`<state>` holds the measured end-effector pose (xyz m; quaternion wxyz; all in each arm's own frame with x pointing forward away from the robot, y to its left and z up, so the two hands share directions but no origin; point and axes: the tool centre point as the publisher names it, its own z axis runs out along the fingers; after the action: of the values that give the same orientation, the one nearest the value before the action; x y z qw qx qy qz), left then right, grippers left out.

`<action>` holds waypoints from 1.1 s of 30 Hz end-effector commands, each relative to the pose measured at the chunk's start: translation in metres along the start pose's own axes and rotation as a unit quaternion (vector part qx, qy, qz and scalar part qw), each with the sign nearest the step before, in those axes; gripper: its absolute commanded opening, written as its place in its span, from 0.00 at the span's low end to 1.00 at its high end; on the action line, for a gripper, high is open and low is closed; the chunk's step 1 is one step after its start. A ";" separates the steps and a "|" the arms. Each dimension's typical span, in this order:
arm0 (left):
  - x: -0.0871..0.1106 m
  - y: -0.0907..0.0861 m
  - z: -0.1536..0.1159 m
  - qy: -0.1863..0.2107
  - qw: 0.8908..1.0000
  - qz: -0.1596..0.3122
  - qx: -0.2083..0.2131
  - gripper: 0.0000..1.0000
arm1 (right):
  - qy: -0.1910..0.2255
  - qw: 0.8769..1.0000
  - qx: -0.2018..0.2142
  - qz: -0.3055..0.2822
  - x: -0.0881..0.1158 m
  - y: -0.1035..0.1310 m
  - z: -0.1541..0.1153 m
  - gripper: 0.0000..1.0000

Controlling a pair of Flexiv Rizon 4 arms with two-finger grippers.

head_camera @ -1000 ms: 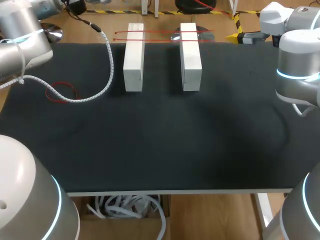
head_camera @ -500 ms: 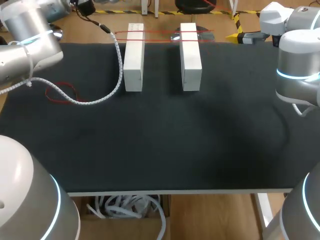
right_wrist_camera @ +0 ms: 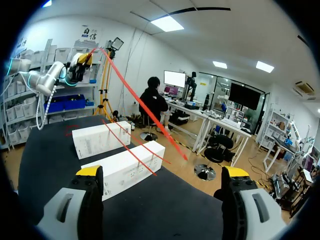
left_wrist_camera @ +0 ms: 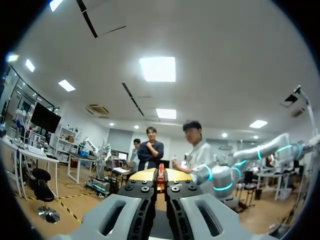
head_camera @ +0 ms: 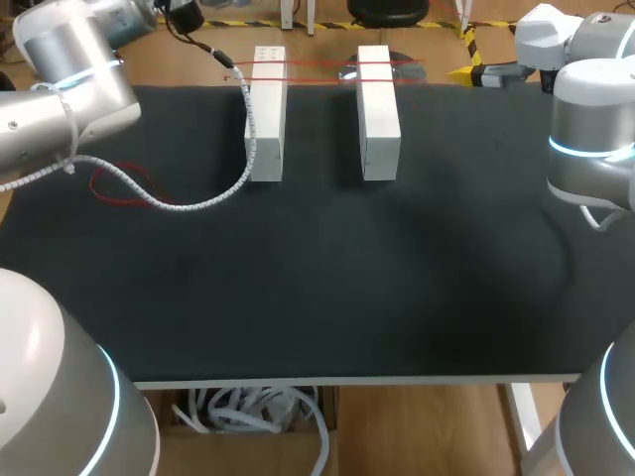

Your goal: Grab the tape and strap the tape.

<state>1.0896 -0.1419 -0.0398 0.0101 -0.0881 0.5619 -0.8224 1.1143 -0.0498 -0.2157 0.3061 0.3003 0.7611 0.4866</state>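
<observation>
While the left arm (head_camera: 69, 74) is hovering beyond the worktop's (head_camera: 317, 288) far left corner, the left jaws are clenching the red tape (left_wrist_camera: 160, 175) | tape is stretching across the far ends of two white boxes (head_camera: 266, 114) | right jaws are standing released, wide apart, well away from the boxes.

A table (head_camera: 327, 297) covered in a black cloth stands on a wood-toned floor (head_camera: 437, 426). Overhead, the white ceiling (left_wrist_camera: 225, 60) carries bright rectangular light panels (left_wrist_camera: 159, 69).
</observation>
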 end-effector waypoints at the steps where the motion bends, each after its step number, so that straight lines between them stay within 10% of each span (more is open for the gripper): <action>1: 0.001 0.000 0.004 -0.010 1.000 0.009 0.000 0.00 | 0.000 1.000 0.000 0.000 0.000 0.000 0.000 1.00; 25: 0.001 0.000 0.004 -0.010 1.000 0.009 0.000 0.00 | 0.000 1.000 0.000 0.000 0.000 0.000 0.000 1.00; 28: 0.001 0.000 0.004 -0.010 1.000 0.009 0.000 0.00 | 0.005 0.999 -0.028 0.033 0.007 0.003 0.004 1.00; 30: 0.001 0.000 0.004 -0.010 1.000 0.009 0.000 0.00 | -0.006 0.987 -0.122 0.101 0.002 0.008 0.003 1.00; 33: 0.001 0.000 0.004 -0.010 1.000 0.009 0.000 0.00 | -0.090 0.965 -0.197 0.149 -0.018 0.009 -0.005 1.00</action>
<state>1.0898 -0.1456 -0.0385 0.0222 -0.0912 0.5623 -0.8216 1.1229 -0.0518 -0.1984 0.2840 0.3500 0.7187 0.5294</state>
